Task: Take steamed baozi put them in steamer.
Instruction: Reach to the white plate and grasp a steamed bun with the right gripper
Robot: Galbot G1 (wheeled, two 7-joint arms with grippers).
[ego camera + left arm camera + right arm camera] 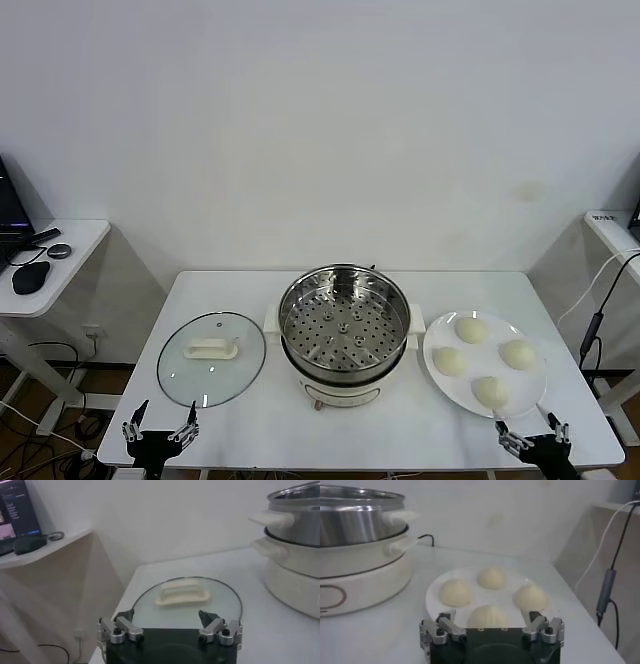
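Note:
Several cream-white baozi [471, 329] lie on a flat white plate [436, 378] at the right of the table; they also show in the right wrist view [455, 592]. The steel steamer [343, 322] with its perforated tray stands empty at the table's middle. My right gripper [534, 436] is open and empty at the table's front edge, just in front of the plate; in its wrist view [491, 620] the nearest baozi [487, 617] lies between the spread jaws. My left gripper [160, 428] is open and empty at the front left, near the glass lid.
A round glass lid [211, 358] with a white handle lies flat left of the steamer, also in the left wrist view [182, 591]. Side tables stand at the left [60, 262] and right, the left one with a mouse and laptop. A cable hangs at the right [595, 320].

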